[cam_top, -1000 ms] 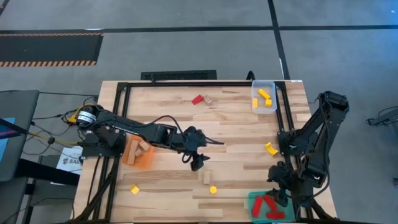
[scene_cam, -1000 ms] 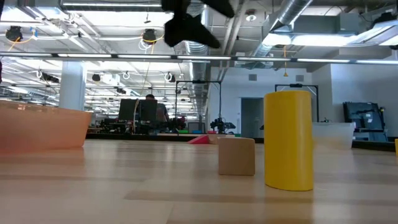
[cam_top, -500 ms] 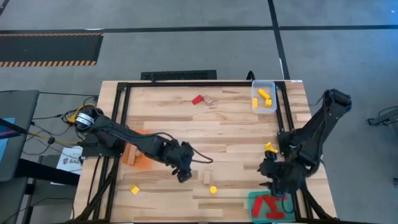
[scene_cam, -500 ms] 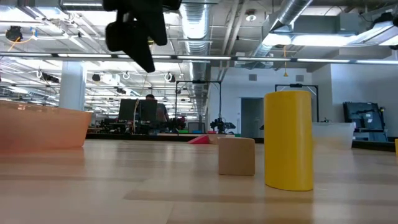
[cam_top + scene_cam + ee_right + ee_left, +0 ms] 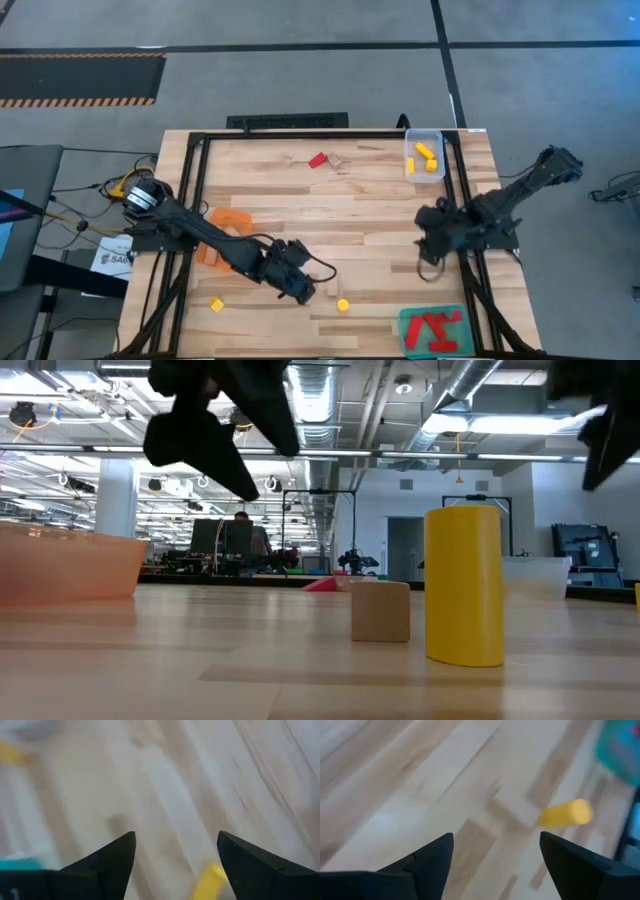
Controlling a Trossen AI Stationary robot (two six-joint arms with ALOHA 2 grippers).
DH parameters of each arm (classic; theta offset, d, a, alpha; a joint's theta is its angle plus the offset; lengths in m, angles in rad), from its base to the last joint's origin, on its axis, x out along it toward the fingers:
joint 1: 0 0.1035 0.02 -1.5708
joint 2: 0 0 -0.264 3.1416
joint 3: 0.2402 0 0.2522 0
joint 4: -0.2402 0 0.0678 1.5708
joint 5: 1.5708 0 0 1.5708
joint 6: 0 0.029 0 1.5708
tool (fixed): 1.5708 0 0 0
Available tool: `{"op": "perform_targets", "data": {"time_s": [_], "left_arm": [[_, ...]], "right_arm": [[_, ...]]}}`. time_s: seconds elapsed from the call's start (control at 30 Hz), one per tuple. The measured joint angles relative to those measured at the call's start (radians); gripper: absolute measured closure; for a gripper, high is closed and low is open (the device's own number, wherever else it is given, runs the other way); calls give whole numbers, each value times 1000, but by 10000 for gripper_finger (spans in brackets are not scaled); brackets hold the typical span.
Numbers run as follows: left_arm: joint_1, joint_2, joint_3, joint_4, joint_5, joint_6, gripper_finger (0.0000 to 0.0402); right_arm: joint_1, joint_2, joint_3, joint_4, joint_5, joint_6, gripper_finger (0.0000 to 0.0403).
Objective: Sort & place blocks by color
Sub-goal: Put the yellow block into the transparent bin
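Note:
My left gripper [image 5: 300, 289] hangs open above the table near its front edge, next to a light wood cube [image 5: 512, 810] and an upright yellow cylinder [image 5: 343, 305]. My right gripper [image 5: 428, 242] hangs open over the table's right side, above a yellow block [image 5: 210, 881]. Neither holds anything. A yellow cube [image 5: 216, 304] lies near the front left. A red block [image 5: 318, 159] and a wood block [image 5: 335, 160] lie at the far middle. In the low view the cube [image 5: 380, 610] and the cylinder [image 5: 463, 585] stand on the tabletop.
An orange tray [image 5: 228, 218] sits at the left, partly under my left arm. A clear tray [image 5: 424, 140] with yellow blocks stands at the far right, and a green tray [image 5: 405, 322] with red blocks at the near right. A black frame [image 5: 300, 133] runs around the table.
My left gripper has gone toward the near edge and down, rolling as it went, and now hangs beside the wood cube. My right gripper has swung from over the green tray toward the far edge and the table's middle. Both have stayed open.

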Motion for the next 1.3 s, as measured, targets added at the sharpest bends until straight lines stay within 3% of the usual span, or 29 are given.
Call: {"op": "perform_targets", "data": {"time_s": [0.2, 0.67, 0.93, 1.3], "left_arm": [[6, 71, 0, 112, -15, -14, 118], [16, 123, 0, 223, 80, 4, 118], [-3, 123, 0, 198, 116, 58, 118], [-6, 122, 0, 146, 114, 182, 118]], "right_arm": [[-267, 71, -79, -121, -136, -6, 101], [-679, 353, -143, -86, -332, -457, 101], [-726, 431, -144, -108, -491, -617, 101], [-725, 614, -144, -44, -531, -636, 101]]}}
